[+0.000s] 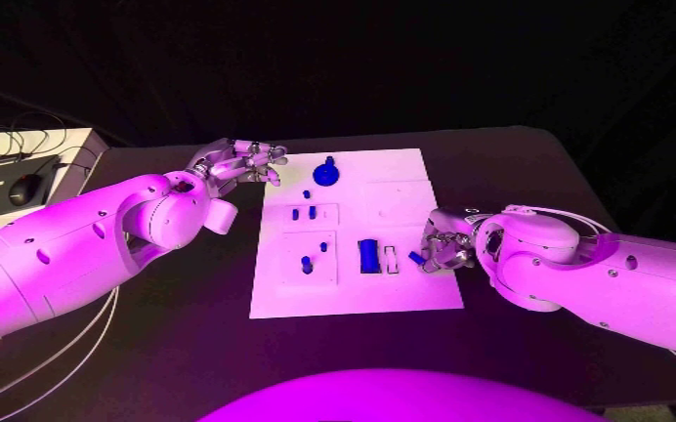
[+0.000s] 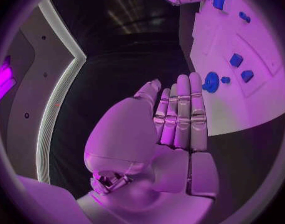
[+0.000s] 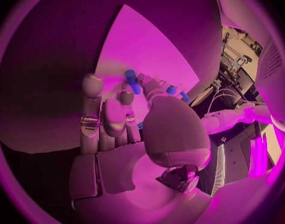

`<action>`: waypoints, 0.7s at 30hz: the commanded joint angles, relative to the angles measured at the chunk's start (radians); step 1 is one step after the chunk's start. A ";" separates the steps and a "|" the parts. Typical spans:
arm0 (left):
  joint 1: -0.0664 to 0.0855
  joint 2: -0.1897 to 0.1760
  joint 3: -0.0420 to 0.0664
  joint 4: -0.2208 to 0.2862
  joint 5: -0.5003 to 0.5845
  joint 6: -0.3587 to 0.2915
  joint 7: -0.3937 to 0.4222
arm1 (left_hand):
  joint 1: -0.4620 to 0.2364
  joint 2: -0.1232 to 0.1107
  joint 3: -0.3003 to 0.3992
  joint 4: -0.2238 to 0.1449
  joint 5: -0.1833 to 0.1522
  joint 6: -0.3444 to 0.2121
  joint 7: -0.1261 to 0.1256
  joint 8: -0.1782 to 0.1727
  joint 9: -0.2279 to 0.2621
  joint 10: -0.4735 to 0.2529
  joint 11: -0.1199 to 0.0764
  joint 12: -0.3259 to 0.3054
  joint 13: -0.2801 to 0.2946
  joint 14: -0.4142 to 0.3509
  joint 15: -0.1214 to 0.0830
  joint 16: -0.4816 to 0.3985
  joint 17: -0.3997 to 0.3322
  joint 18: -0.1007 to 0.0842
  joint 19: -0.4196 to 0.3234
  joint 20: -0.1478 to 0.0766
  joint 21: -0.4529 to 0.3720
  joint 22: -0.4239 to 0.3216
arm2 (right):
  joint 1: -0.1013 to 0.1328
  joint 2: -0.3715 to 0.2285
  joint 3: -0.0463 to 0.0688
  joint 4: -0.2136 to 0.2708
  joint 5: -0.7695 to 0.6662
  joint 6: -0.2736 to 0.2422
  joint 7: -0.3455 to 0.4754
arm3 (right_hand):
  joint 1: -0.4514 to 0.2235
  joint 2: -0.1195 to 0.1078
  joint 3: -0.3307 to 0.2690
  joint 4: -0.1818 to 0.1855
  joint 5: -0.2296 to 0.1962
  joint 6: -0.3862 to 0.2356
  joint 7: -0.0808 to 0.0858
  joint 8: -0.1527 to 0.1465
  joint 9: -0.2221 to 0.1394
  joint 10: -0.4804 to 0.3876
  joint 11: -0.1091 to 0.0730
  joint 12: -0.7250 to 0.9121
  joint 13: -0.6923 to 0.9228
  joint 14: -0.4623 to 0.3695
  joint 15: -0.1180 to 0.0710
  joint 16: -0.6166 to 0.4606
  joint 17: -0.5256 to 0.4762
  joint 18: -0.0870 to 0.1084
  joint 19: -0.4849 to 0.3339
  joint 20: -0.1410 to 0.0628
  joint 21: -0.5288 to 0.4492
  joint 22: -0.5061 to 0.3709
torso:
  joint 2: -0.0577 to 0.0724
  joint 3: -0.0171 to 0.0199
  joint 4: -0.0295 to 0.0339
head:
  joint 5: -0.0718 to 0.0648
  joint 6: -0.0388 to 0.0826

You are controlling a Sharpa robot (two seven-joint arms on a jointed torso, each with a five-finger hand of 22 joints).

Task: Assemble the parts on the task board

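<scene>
Right hand point(image 1: 448, 246) at the task board's point(image 1: 408, 173) right edge pinches a small blue part point(image 3: 132, 81) (thumb and fingertip). Left hand point(image 1: 239, 161) hovers by the far-left corner, fingers straight, holding nothing.

Off-task items in my feed

From the head camera I see the black worktop point(image 1: 169, 344). At its far left edge sits a pale box point(image 1: 50, 153) with a dark mouse point(image 1: 24, 188) and thin cables point(image 1: 35, 119) beside it.
</scene>
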 commanded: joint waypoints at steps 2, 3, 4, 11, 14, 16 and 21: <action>-0.001 0.000 0.000 0.003 0.003 0.013 0.006 | 0.000 0.001 0.005 0.002 0.002 -0.007 0.003 -0.002 0.000 0.000 0.001 0.001 -0.001 0.000 0.006 -0.005 -0.001 -0.001 -0.007 0.002 0.003 0.001 | -0.004 0.006 -0.002 -0.013 -0.066 0.032 -0.007 | -0.014 0.017 0.006 -0.031 0.006 0.009 -0.002 0.007 -0.026 -0.003 -0.001 -0.002 -0.002 0.003 0.004 -0.005 0.003 0.004 0.035 0.007 -0.001 0.059 | 0.000 -0.0001 0.0007 | 0.000 -0.001; -0.001 0.000 0.000 0.003 0.003 0.013 0.006 | 0.000 0.001 0.005 0.002 0.002 -0.007 0.003 -0.002 0.000 0.000 0.001 0.001 -0.001 0.000 0.006 -0.005 -0.001 -0.001 -0.007 0.002 0.003 0.001 | -0.005 0.008 -0.002 -0.016 -0.067 0.033 -0.007 | -0.019 0.020 0.007 -0.036 0.006 0.009 -0.002 0.011 -0.030 -0.003 -0.002 -0.002 -0.002 0.003 0.005 -0.005 0.003 0.004 0.035 0.006 -0.001 0.060 | 0.000 0.0000 0.0003 | 0.001 -0.002; -0.001 -0.001 0.000 0.003 0.003 0.012 0.006 | 0.000 0.001 0.005 0.002 0.002 -0.007 0.003 -0.002 0.000 0.000 0.001 0.001 -0.001 0.000 0.006 -0.005 -0.001 -0.001 -0.007 0.002 0.003 0.001 | -0.006 0.010 -0.002 -0.018 -0.068 0.034 -0.007 | -0.022 0.021 0.006 -0.035 0.005 0.009 -0.002 0.011 -0.031 -0.004 -0.001 -0.003 -0.003 0.003 0.005 -0.005 0.003 0.004 0.035 0.006 -0.002 0.059 | 0.000 0.0000 0.0000 | 0.001 -0.002; -0.001 -0.001 0.000 0.004 0.003 0.012 0.006 | -0.003 0.001 0.006 0.004 0.002 -0.007 0.003 -0.002 0.000 -0.001 0.001 0.001 -0.001 0.000 0.006 -0.005 -0.001 -0.001 -0.007 0.003 0.004 0.001 | -0.010 0.022 -0.004 -0.033 -0.072 0.046 -0.009 | -0.033 0.028 0.008 -0.034 0.008 0.006 -0.001 0.015 -0.043 -0.005 -0.001 -0.006 -0.005 0.003 0.005 -0.006 0.004 0.004 0.035 0.007 -0.005 0.059 | 0.000 0.0001 -0.0001 | 0.001 -0.003; -0.001 -0.001 0.000 0.004 0.003 0.011 0.005 | -0.003 0.001 0.006 0.004 0.002 -0.007 0.003 -0.002 0.000 -0.001 0.001 0.001 -0.001 0.000 0.006 -0.005 -0.001 -0.001 -0.007 0.003 0.004 0.001 | -0.013 0.027 -0.004 -0.038 -0.073 0.053 -0.008 | -0.035 0.035 0.017 -0.045 0.022 0.010 0.001 0.011 -0.077 -0.006 -0.001 -0.007 -0.007 0.004 0.005 -0.006 0.005 0.004 0.035 0.007 -0.005 0.059 | 0.000 0.0002 0.0000 | 0.001 -0.003; -0.001 -0.001 0.000 0.004 0.003 0.011 0.006 | -0.003 0.001 0.006 0.004 0.002 -0.007 0.003 -0.002 0.000 -0.001 0.001 0.001 -0.001 0.000 0.006 -0.005 -0.001 -0.001 -0.007 0.003 0.004 0.001 | -0.015 0.031 -0.005 -0.041 -0.073 0.059 -0.007 | -0.029 0.042 0.025 -0.053 0.032 0.011 0.001 0.010 -0.088 -0.006 -0.001 -0.008 -0.007 0.004 0.005 -0.007 0.006 0.005 0.035 0.007 -0.007 0.059 | 0.000 0.0003 -0.0001 | 0.001 -0.004; -0.001 0.000 0.000 0.004 0.003 0.012 0.006 | -0.003 0.003 0.006 0.005 0.002 -0.008 0.003 -0.002 0.000 -0.001 0.001 0.001 -0.001 0.001 0.006 -0.005 -0.001 -0.001 -0.007 0.003 0.004 0.000 | -0.021 0.041 -0.006 -0.047 -0.075 0.070 -0.005 | -0.039 0.048 0.096 -0.079 0.008 0.020 0.003 0.006 -0.156 -0.006 0.000 -0.014 -0.009 0.004 0.005 -0.008 0.007 0.005 0.035 0.007 -0.005 0.060 | 0.000 0.0001 -0.0002 | 0.000 -0.005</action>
